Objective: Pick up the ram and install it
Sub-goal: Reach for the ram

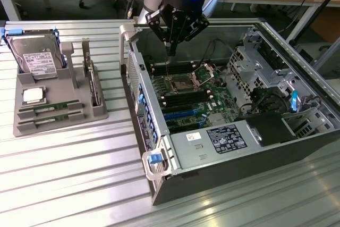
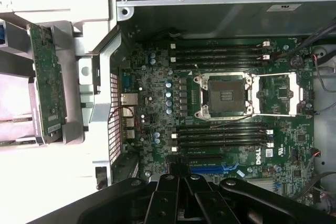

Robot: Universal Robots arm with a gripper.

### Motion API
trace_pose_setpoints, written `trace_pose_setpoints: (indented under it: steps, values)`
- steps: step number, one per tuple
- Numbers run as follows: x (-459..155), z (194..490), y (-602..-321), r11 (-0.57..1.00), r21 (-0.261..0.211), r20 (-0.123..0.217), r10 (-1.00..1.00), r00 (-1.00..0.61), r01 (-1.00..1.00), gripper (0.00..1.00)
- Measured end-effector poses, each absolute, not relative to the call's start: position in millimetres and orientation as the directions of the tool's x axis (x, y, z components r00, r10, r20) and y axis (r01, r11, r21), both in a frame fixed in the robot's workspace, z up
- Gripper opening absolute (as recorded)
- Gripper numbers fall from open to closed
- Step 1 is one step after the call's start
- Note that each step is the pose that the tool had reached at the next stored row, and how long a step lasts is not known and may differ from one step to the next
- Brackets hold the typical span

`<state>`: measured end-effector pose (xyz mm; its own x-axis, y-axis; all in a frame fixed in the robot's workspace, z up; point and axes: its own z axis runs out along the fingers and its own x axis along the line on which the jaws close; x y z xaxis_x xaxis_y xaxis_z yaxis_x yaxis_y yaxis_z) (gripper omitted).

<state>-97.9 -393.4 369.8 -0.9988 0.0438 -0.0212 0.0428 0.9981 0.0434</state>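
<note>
Going from the exterior view's left: the grey parts tray [image 1: 101, 112] sits on the table just beside the open case. The hard drive [image 1: 36, 57] is propped at the back of it, with the silver processor [image 1: 33, 95] in front. Two green sticks [image 1: 50, 109] lie in grooves along the front edge.

The ram [image 1: 94, 86] I'm after is one of those two sticks in the grooves. I reckon it's parked that way so its top edge is free for a pinch from above. It hasn't been picked up yet. The wrist view shows an expansion card as a green strip with a white label, seated in the tray's upright grey holder.

Next over, the case [image 1: 159, 184] lies on its side with the panel off, so the motherboard faces up and I can come straight down on it. The gripper [image 1: 170, 52] hangs over the board, near the case's tray-side wall. Its fingers are pinched right together and I see nothing between them, so it's empty-handed.

Below it are the black memory slots [image 1: 183, 99], all bare from what I see. They run either side of the processor socket [image 1: 179, 83], whose metal frame is flipped open. Furthest to the exterior view's right is the drive cage [image 1: 255, 62], with cables [image 1: 260, 97] in front of it.
</note>
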Motion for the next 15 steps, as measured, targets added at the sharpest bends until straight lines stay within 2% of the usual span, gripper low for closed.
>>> trace_pose_setpoints:
  steps: [15]
  values:
    - [-110,370,-393,0.998,0.043,-0.021,0.044,-0.999,0.043,0.11]
